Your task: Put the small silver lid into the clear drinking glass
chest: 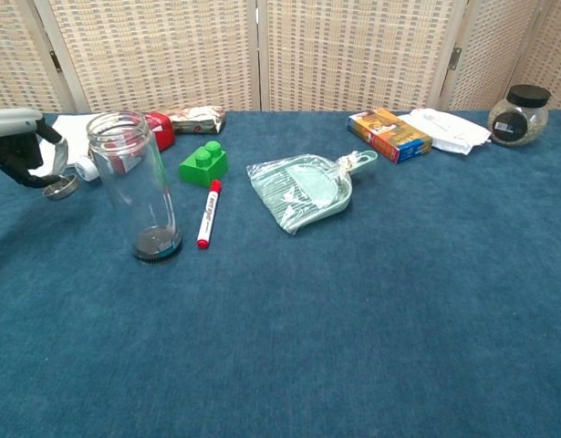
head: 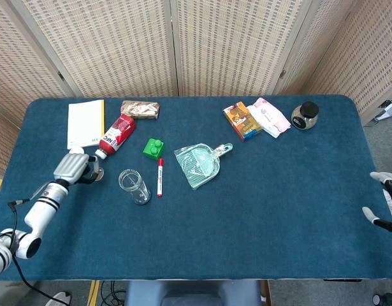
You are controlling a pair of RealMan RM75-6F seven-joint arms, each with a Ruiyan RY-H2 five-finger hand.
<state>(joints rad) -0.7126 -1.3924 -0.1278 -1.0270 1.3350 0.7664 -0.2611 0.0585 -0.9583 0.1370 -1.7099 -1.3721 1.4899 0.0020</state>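
Note:
The clear drinking glass (head: 133, 186) stands upright on the blue table, tall in the chest view (chest: 134, 187). To its left my left hand (head: 72, 167) pinches the small silver lid (head: 95, 173) and holds it off the cloth. In the chest view the lid (chest: 61, 188) hangs under the dark fingers of that hand (chest: 17, 146), level with the glass's middle and a hand's width to its left. My right hand (head: 385, 205) rests at the table's right edge with fingers apart and nothing in it.
Behind the glass lie a red bottle (head: 116, 135), a white notebook (head: 85, 122) and a green block (head: 153, 148), and to its right a red-capped marker (head: 160, 176). A bagged dustpan (head: 199, 164) lies mid-table. A box (head: 241, 120), a tissue pack (head: 269, 116) and a jar (head: 304, 115) sit at the back right.

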